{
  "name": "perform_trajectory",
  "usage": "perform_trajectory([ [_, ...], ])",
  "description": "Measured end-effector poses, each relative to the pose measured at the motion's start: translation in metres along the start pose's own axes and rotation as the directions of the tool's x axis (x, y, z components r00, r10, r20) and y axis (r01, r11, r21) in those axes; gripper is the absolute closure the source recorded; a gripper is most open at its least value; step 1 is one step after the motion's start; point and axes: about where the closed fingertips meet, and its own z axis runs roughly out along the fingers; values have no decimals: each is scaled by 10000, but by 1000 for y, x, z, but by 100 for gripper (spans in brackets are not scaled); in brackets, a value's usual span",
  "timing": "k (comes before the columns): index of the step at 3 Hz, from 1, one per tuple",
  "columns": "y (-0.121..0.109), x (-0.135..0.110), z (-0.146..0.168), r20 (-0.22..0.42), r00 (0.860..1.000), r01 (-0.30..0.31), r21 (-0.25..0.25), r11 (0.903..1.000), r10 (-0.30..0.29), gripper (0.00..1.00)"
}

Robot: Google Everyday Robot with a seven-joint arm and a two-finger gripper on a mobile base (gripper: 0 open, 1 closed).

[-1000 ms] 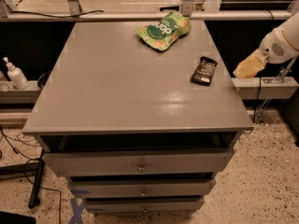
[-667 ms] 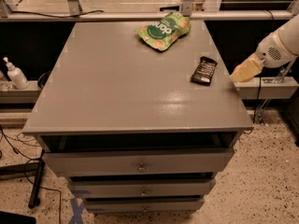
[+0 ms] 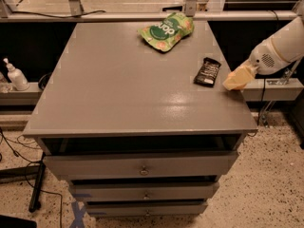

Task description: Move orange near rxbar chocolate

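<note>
We judge the task to be in its late part, but not finished. The rxbar chocolate (image 3: 207, 71) lies flat on the worktop (image 3: 118, 89), close to the right edge. The hand (image 3: 236, 80) hangs just beside it on the right, low over the edge of the worktop, at the end of the white arm (image 3: 280, 49) that comes in from the right.

We cannot find the orange as a separate thing. It lies nowhere on the bare worktop, and the tip of the hand shows only as one pale yellowish shape. It may be inside the hand, but this is our guess. We also cannot tell whether the hand is spread or pressed together.

If the fruit is indeed carried there, what is left is to lower it onto the worktop next to the bar, let it go, and draw back. It may roll, so we would place it away from the edge.

Compared with one second ago, the hand has come leftwards and a little lower, so it is now nearer to the bar. The bar and the green pouch (image 3: 166, 31) at the back have not moved.
</note>
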Motion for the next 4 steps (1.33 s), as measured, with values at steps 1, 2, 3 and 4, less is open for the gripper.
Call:
perform_trajectory([
  [1, 8, -4, 7, 74, 10000, 44, -228, 9997, -43, 100],
  [2, 13, -9, 10, 175, 9997, 146, -293, 9995, -141, 84],
  [3, 16, -15, 13, 296, 9994, 196, -329, 9993, -186, 61],
  [4, 18, -18, 14, 361, 9992, 198, -358, 9992, -186, 37],
])
